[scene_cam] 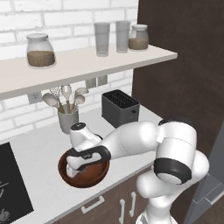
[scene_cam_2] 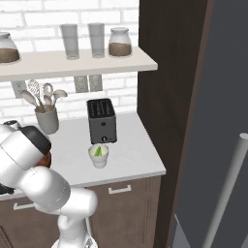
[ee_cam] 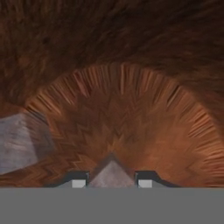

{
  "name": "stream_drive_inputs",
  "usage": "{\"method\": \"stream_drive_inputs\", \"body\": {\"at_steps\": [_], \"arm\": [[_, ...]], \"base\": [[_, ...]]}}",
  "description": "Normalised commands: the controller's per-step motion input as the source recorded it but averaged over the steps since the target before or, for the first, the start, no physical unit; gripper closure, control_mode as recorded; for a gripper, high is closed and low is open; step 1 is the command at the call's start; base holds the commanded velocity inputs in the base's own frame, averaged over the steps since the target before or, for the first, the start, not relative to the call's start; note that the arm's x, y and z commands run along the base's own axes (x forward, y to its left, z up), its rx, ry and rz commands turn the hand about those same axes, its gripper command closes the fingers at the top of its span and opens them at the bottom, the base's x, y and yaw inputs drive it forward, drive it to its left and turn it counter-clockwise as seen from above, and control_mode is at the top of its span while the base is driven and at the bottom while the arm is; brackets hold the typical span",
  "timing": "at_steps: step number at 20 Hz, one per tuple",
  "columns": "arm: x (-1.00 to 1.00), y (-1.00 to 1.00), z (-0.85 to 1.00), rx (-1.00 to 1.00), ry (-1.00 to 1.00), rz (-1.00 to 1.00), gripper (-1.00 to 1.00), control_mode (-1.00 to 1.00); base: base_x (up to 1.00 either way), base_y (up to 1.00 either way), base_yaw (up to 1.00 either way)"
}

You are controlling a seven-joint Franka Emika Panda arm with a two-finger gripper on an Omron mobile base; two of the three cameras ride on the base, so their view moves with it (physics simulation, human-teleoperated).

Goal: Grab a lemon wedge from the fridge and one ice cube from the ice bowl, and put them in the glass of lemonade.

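The counter carries the ice bowl at its front edge. The fingers are inside it, narrowly apart, flanking a pale ice cube; another cube lies at nine o'clock.

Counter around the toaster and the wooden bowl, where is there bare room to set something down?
Free: the counter right of the small cup, out to the edge beside the dark cabinet; and the stretch between the utensil holder and the stovetop. Crowded: the ice bowl, with the end effector down in it, and the toaster right behind the cup.
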Motion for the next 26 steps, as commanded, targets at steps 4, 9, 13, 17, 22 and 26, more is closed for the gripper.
{"method": "stream_drive_inputs", "body": {"at_steps": [4, 9, 13, 17, 22, 26], "arm": [[-0.03, 0.00, 0.24, 0.01, 0.02, 0.00, 1.00, -1.00], [-0.01, 0.00, 0.35, 0.05, 0.00, 0.00, 1.00, -1.00], [-0.06, 0.00, 0.28, 0.04, 0.00, 0.00, 1.00, -1.00], [-0.14, -0.02, 0.11, 0.02, 0.00, 0.00, 1.00, -1.00], [-0.16, -0.11, 0.00, 0.01, 0.00, 0.00, 1.00, -1.00], [-0.11, -0.12, 0.01, 0.01, 0.00, 0.00, 1.00, -1.00]], "base": [[0.00, 0.00, 0.00], [0.00, 0.00, 0.00], [0.00, 0.00, 0.00], [0.00, 0.00, 0.00], [0.00, 0.00, 0.00], [0.00, 0.00, 0.00]]}}
